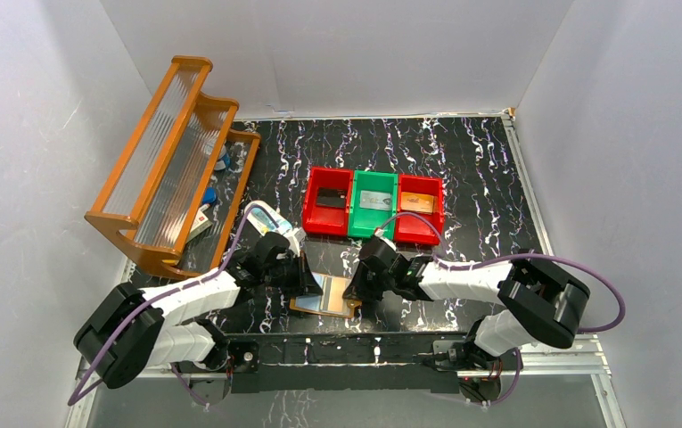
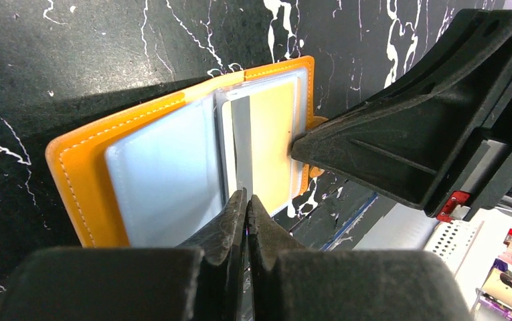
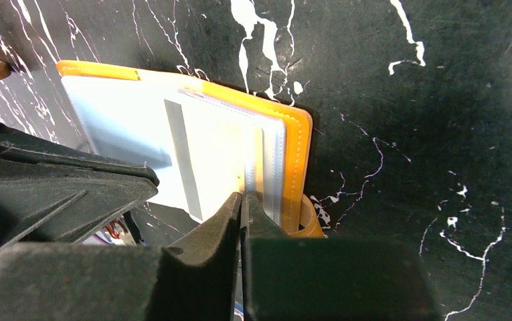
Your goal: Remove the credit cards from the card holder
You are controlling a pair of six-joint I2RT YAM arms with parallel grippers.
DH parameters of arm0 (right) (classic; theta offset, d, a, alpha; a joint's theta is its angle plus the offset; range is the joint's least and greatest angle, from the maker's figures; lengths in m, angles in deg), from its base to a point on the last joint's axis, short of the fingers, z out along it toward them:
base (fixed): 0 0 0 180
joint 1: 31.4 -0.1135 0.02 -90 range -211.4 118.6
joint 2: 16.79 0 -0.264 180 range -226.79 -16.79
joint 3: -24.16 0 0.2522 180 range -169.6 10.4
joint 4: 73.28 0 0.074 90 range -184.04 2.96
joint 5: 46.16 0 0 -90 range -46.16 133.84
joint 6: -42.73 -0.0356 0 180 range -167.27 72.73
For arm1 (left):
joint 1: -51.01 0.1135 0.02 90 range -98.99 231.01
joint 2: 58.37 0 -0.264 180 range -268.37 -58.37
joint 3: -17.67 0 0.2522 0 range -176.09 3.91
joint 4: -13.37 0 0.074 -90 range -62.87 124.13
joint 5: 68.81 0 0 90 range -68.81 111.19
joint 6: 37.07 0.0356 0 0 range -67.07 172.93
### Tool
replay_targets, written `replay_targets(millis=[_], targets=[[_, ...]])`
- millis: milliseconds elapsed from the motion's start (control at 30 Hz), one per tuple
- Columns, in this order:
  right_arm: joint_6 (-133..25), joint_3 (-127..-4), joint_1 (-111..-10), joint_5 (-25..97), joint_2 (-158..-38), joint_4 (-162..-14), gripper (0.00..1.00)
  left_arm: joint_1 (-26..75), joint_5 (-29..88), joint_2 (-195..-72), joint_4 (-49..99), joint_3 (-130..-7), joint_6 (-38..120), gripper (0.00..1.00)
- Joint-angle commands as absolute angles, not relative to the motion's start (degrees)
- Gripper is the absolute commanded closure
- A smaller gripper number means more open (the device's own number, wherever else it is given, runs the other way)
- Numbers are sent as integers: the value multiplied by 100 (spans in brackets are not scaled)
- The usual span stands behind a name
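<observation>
The left fingers (image 2: 226, 224) are almost closed, their tips at the near edge of the card holder (image 2: 79, 174), just where a credit card (image 2: 270, 127) with a grey stripe sits inside a clear pocket; whether they nip anything or only press down I cannot tell. The right fingers (image 3: 216, 224) are closed from the opposite side on the edge of a clear pocket of the holder (pocket alone or card as well, the view does not settle). The holder lies open and flat on the black marbled tabletop (image 2: 72, 47), between the 2 arms near its front edge. As I judge it, this card's removal is only starting: it sits in its pocket, not yet slid out, and at least 1 more pale pocket lies beside it. Further back, a green bin (image 1: 374, 230) and 2 red bins (image 1: 326, 228) each hold a flat item, perhaps cards, too small to tell
</observation>
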State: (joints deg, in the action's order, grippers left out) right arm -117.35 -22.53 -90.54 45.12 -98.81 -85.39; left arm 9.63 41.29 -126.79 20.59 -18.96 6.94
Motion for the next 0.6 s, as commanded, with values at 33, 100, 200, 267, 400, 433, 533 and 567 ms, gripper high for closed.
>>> replay_targets(millis=[33,100,200,267,400,433,533,567], targets=[[-11478,-2200,-9020,4803,-10225,-9149,88,935,4122,-12599,2107,-1906,779,100],[-11468,-2220,-9018,4804,-10256,-9169,88,935,4153,-12666,1962,-1880,723,92],[-11468,-2211,-9006,4795,-10286,-9161,88,935,4204,-12811,1784,-1867,670,83],[-11477,-2197,-9007,4778,-10305,-9146,88,935,4246,-12906,1725,-1850,654,81],[-11485,-2169,-9007,4761,-10318,-9110,88,936,4341,-12958,1510,-1726,554,81],[-11486,-2168,-9011,4760,-10315,-9108,88,936,4354,-12950,1446,-1696,513,81],[-11486,-2137,-9010,4754,-10301,-9087,88,940,4429,-12949,1295,-1649,468,81],[-11490,-2121,-9010,4751,-10297,-9070,88,937,4468,-12962,1261,-1643,456,81]])
